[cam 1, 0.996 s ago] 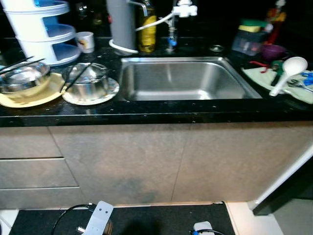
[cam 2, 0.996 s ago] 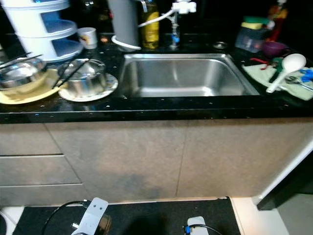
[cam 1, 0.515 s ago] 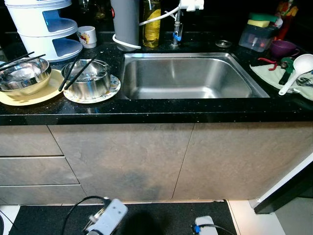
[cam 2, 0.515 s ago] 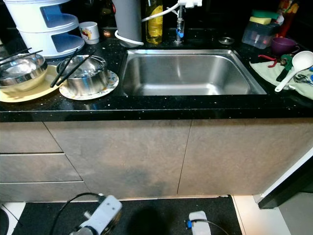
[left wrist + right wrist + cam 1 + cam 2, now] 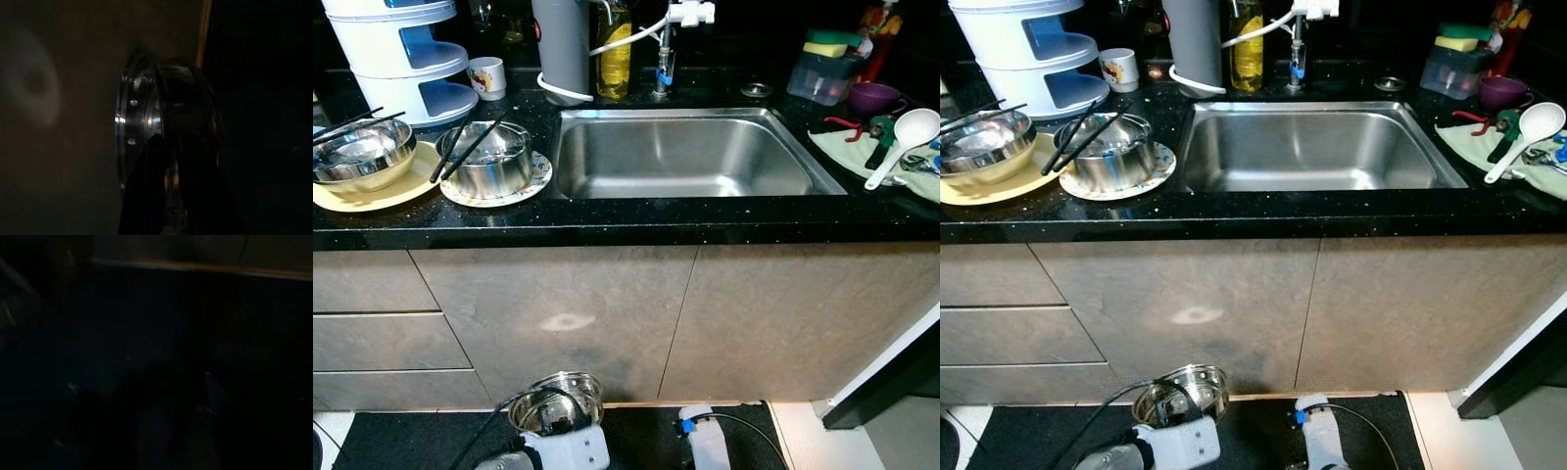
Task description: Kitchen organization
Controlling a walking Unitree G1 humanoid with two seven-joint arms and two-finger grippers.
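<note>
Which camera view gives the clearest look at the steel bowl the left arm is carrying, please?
The left eye view: the steel bowl is lit, low before the cabinet. The right eye view matches. The left wrist view shows its rim dimly.

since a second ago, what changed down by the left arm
The left gripper has come up in front of the cabinet holding a steel bowl by its rim; a second ago no bowl showed there. The right arm is moving too. The bowls with chopsticks, sink and white spoon kept their places; only the camera shifted.
</note>
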